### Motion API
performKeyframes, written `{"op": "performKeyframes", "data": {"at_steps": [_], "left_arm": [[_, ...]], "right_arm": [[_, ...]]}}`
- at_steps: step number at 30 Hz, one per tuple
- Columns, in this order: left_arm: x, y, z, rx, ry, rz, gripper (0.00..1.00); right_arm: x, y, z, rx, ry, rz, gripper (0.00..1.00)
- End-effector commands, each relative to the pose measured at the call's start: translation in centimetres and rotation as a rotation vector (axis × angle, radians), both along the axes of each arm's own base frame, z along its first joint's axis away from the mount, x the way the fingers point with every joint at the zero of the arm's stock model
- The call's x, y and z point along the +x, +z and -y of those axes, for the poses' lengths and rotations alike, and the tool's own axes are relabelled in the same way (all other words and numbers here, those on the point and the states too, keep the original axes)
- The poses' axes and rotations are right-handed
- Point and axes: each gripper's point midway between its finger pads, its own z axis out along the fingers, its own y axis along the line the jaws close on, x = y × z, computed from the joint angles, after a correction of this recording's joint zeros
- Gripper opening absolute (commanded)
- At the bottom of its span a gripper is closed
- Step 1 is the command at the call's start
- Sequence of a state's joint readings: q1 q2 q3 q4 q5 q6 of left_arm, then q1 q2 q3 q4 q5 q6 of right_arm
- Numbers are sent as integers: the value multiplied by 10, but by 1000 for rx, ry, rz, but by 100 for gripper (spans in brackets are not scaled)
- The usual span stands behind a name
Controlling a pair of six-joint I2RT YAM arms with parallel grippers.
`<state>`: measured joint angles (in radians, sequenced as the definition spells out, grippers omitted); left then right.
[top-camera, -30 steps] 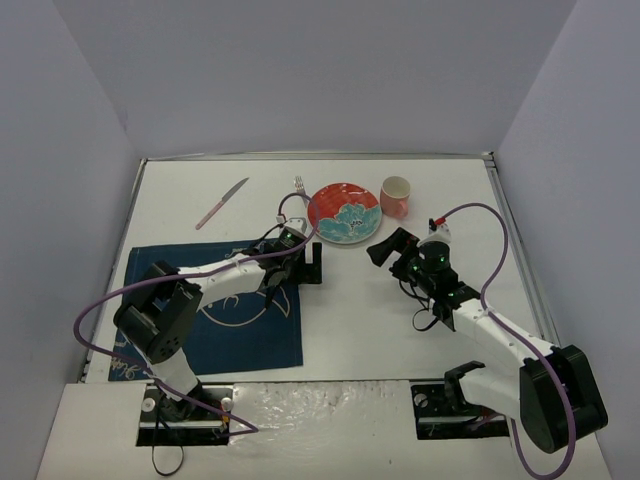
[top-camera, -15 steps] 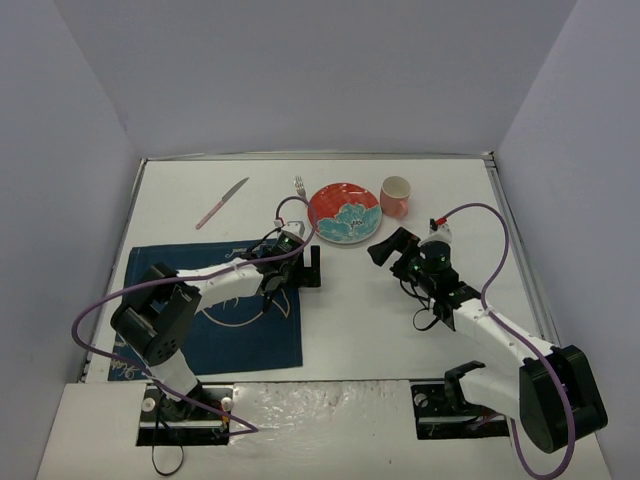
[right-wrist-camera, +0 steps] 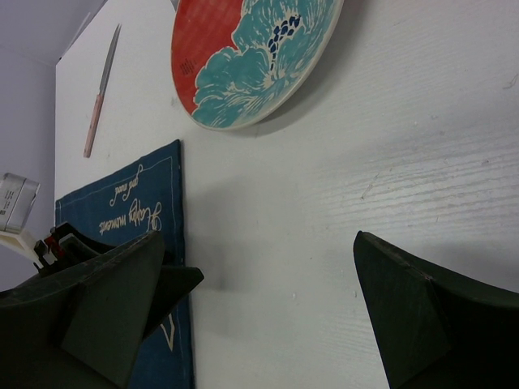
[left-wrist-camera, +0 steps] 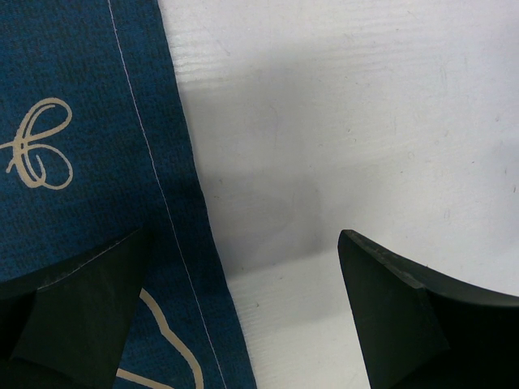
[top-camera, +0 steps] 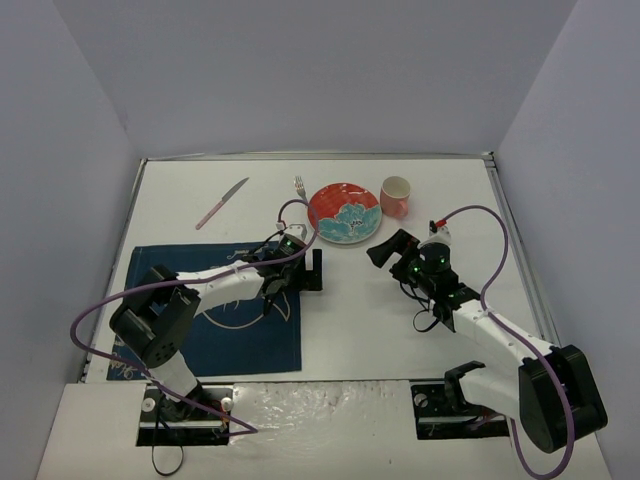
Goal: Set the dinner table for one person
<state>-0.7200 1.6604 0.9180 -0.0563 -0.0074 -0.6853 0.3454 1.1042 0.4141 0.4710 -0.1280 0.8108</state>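
Placemat (top-camera: pixel 240 340) on the counter's (top-camera: pixel 370 320) near left, knife (top-camera: pixel 222 203) behind it at far left, fork (top-camera: pixel 299 186) right of the knife, plate (top-camera: pixel 343 212) just right of the fork, cup (top-camera: pixel 395 196) just right of the plate.

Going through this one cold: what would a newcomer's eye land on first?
The red plate with a teal flower stands out at the far middle of the white dinner table, with a pink cup just to its right and a fork to its left. Next comes the navy placemat at the near left, with the open left gripper poised over its right edge.
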Motion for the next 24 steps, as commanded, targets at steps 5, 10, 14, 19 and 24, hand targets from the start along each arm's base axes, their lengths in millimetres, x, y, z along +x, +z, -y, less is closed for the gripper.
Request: {"op": "performKeyframes", "data": {"at_steps": [5, 10, 14, 19, 24], "left_arm": [[-11, 13, 1, -14, -2, -4, 97], [-13, 13, 1, -4, -8, -4, 97], [-10, 18, 1, 12, -9, 6, 97], [0, 40, -2, 41, -9, 55, 97], [20, 99, 2, 26, -4, 170, 97]], "right_arm": [[12, 23, -5, 52, 2, 86, 100], [12, 23, -5, 55, 5, 87, 100], [13, 21, -7, 58, 12, 82, 100], [16, 23, -9, 59, 18, 95, 100], [26, 27, -13, 63, 19, 117, 100]]}}
